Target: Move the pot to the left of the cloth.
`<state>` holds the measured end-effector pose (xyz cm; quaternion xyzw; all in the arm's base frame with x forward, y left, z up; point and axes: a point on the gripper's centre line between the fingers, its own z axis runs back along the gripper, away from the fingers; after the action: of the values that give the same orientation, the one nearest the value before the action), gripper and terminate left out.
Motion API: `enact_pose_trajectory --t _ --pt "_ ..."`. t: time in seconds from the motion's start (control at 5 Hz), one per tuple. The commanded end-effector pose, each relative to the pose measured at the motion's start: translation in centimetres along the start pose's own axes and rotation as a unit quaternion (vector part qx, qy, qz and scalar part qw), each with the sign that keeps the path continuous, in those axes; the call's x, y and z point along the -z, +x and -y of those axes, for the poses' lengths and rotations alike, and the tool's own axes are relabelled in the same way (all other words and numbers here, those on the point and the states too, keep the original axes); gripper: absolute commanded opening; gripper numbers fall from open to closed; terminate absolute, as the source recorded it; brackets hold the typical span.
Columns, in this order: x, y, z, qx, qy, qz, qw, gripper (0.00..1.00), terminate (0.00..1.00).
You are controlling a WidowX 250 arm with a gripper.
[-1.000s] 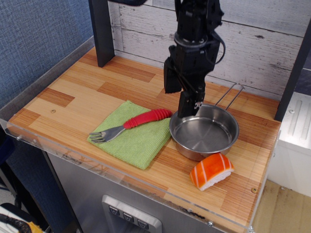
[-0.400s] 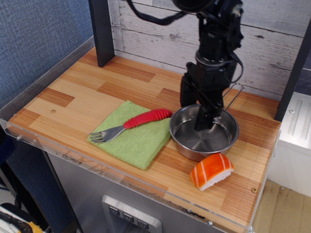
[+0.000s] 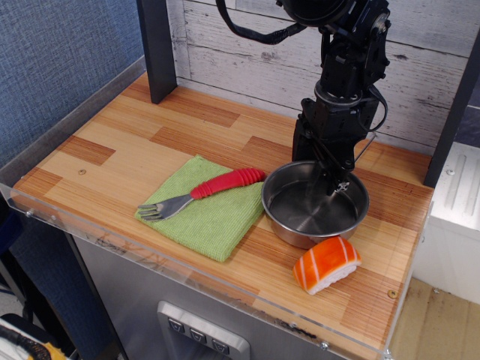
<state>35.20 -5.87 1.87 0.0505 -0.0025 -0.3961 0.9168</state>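
Shiny round stainless-steel pot (image 3: 311, 206) sits on the wooden desk (image 3: 112, 157), right of the square light-green cloth (image 3: 201, 214). Black claw (image 3: 335, 180) has shifted to its far rim; grip state indeterminate, lift pending.

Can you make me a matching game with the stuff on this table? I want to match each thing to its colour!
Things:
1. pot
2. cloth
3. fork handle
4. toy sushi

Colours:
A. red
B. orange with white stripes
C. shiny silver
D. light green

Right pairs: 1-C, 2-D, 3-A, 4-B
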Motion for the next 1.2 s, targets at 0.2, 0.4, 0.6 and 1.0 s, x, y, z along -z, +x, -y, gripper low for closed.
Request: enact_pose_trajectory --t 0.2,0.4,0.6,1.0 --pt "-2.4 -0.1 -0.2 0.018 0.02 0.039 0.9989 0.0 0.0" --pt "-2.3 -0.2 -0.2 0.035 0.038 0.06 0.9968 0.0 0.0" --pt "-2.8 0.2 -0.4 0.057 0.083 0.088 0.991 0.0 0.0" --pt "-6.4 0.5 -0.8 0.092 0.092 0.114 0.9848 0.0 0.0"
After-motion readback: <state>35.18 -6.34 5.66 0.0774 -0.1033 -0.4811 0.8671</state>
